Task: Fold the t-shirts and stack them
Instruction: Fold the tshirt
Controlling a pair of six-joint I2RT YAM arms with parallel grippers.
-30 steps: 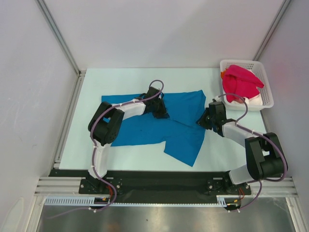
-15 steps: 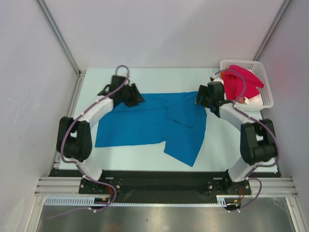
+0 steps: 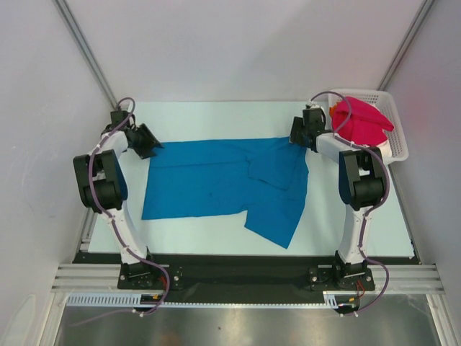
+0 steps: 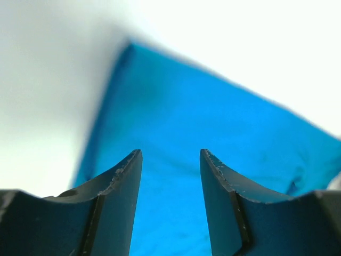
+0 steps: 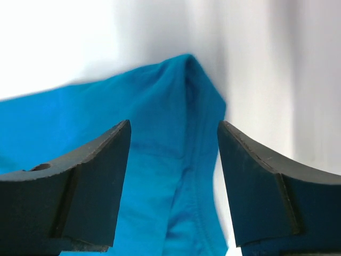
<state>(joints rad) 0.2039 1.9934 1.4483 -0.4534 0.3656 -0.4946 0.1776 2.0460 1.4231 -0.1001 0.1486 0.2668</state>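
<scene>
A bright blue t-shirt [image 3: 216, 180] lies spread flat across the table, with one flap folded over at its right side and a part hanging toward the near edge. My left gripper [image 3: 148, 142] hovers at the shirt's far left corner. In the left wrist view its jaws [image 4: 170, 152] stand open over blue cloth [image 4: 213, 122], gripping nothing. My right gripper [image 3: 297, 134] is at the far right corner. It is open too [image 5: 174, 125], with the shirt's seamed corner [image 5: 186, 96] below the gap. A crimson-pink t-shirt [image 3: 360, 122] lies heaped in the basket.
The white lattice basket [image 3: 397, 148] stands at the far right corner of the table, close behind my right arm. A bit of orange cloth [image 3: 333, 110] and white cloth [image 3: 379, 150] show under the pink one. Grey walls and metal rails enclose the table.
Both grippers went from shut to open. The arms swung outward and away to the shirt's far corners. The blue shirt's far edge lies about as straight and wide as before.
</scene>
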